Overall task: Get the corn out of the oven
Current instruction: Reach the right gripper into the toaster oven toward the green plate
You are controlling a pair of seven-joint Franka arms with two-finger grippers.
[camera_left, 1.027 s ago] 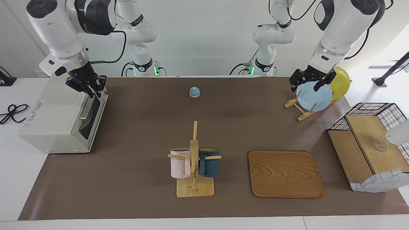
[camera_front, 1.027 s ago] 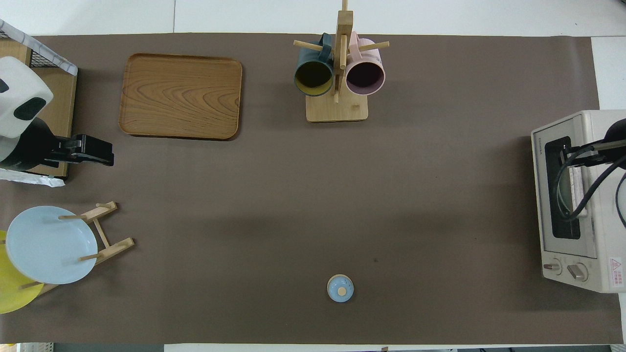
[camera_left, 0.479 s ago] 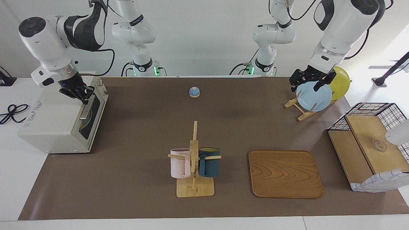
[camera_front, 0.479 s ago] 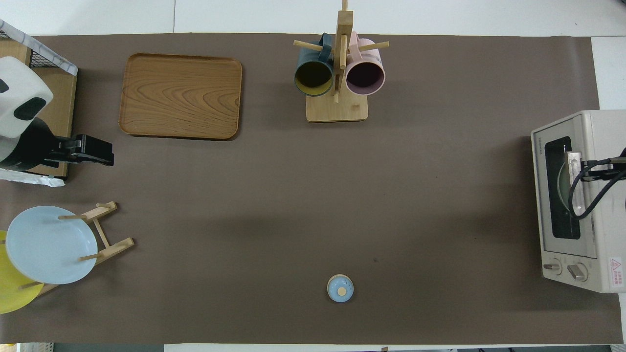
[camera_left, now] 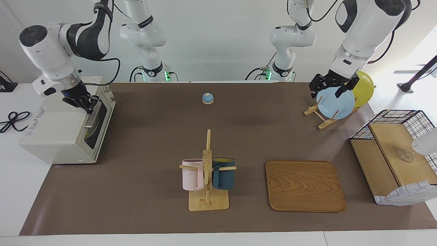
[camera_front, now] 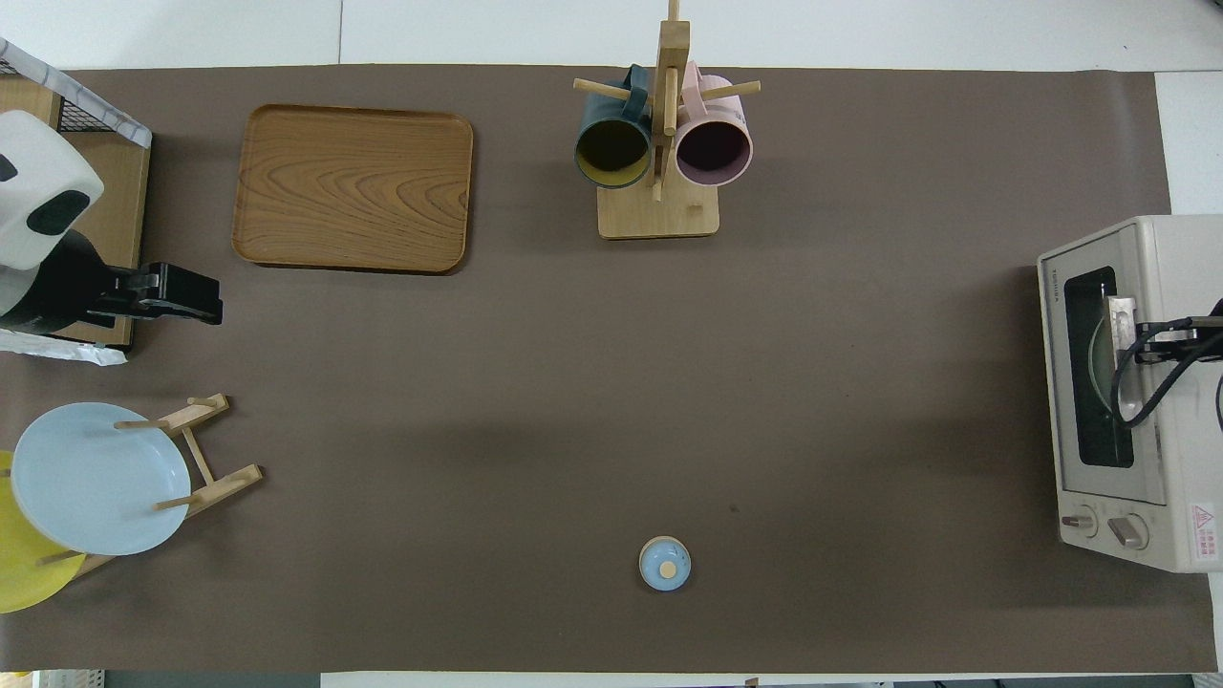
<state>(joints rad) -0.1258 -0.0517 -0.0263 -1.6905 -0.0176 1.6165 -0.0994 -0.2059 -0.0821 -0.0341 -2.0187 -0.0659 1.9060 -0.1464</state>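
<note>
The right gripper (camera_left: pixel 85 103), jaws unreadable, sits at the closed oven (camera_left: pixel 65 126) door's bar handle (camera_left: pixel 91 116), a stiff, probably slick hold; the corn is unseen.

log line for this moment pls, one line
phase: reaching oven door | right gripper: at handle of oven | door: shut | corn: not visible | left gripper: waits over table between tray and plate rack
</note>
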